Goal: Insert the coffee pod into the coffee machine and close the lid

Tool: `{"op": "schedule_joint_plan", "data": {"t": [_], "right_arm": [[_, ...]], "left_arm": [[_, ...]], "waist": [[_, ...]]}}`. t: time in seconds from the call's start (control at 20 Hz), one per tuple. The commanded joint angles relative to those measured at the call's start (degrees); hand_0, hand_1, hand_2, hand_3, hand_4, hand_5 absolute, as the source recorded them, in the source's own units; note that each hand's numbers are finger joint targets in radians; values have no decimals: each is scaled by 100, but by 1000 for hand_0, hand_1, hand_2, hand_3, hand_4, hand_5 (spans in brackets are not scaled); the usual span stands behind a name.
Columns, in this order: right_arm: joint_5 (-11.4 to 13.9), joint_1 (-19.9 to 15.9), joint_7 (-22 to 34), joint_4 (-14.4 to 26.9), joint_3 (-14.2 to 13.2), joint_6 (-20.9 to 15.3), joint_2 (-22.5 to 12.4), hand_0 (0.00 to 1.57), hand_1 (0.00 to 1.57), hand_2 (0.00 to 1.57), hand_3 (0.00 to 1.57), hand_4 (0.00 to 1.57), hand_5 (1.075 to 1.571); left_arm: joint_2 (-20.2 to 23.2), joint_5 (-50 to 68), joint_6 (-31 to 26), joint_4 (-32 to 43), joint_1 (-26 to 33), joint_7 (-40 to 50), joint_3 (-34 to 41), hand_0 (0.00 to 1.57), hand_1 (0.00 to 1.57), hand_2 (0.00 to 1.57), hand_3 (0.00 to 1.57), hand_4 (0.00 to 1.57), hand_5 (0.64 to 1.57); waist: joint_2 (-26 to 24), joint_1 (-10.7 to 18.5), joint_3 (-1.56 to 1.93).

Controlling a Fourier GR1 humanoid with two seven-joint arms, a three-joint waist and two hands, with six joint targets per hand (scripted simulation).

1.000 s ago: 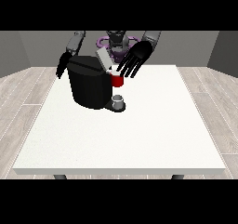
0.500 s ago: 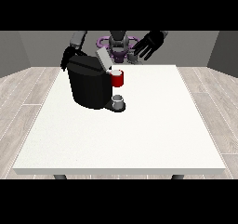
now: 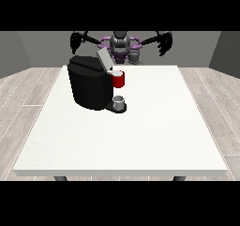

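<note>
Front view has the coffee machine (image 3: pixel 90 86) sitting on the tabletop (image 3: pixel 140 136) at about 10 o'clock from the middle, a chunky black box. Its lid (image 3: pixel 103 59) is tilted up and open, leaning towards 11 o'clock, which makes sense since the pod has to go in before it gets shut. A red thing at the machine (image 3: pixel 118 79) hangs off the side facing 3 o'clock, and right below it a small grey thing (image 3: pixel 119 101) sits on the machine's base. Can't tell if that's the coffee pod or just part of the drip stand, so no call on where the pod actually is.

Both hands are up and back by the robot at 12 o'clock, well apart from the machine and holding nothing. The hand at the view's left (image 3: pixel 76 41) looks open, fingers hanging down. The hand at the view's right (image 3: pixel 164 43) has its fingers hanging down loosely spread, so that one reads as open.

Judging from the raised lid, the closing step isn't done yet.
</note>
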Motion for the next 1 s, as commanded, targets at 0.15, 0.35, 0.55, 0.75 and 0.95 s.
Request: {"op": "schedule_joint_plan", "data": {"t": [0.15, 0.35, 0.55, 0.75, 0.95], "right_arm": [[-86, -187, 43, -215, 33, 608, -489, 0, 0, 0, 0, 154, 1571], [259, -681, 426, -77, 188, 233, -338, 0, 0, 0, 0, 80, 1571], [-170, -1035, 767, 69, -318, 424, -645, 0, 0, 0, 0, 0, 1571], [-455, -1211, 602, 518, -681, 587, -864, 0, 0, 0, 0, 0, 1571], [-900, -1476, 808, 818, -952, 726, -830, 0, 0, 0, 0, 92, 1571]], "left_arm": [[-294, 316, -331, -225, 677, 191, -32, 0, 0, 0, 0, 389, 1571], [-512, 700, 153, -415, 1171, 25, -577, 0, 0, 0, 0, 404, 1571], [-518, 1194, 43, -939, 1436, 220, -831, 0, 0, 0, 0, 429, 1571], [-519, 1223, -389, -1623, 1293, 667, -802, 0, 0, 0, 0, 360, 1571], [-521, 1567, -17, -2029, 1451, 890, -1184, 0, 0, 0, 0, 366, 1571]], "waist": [[-441, 621, 9], [-402, 663, 7], [-258, 746, 7], [140, 1170, 9], [278, 1094, 9]]}}
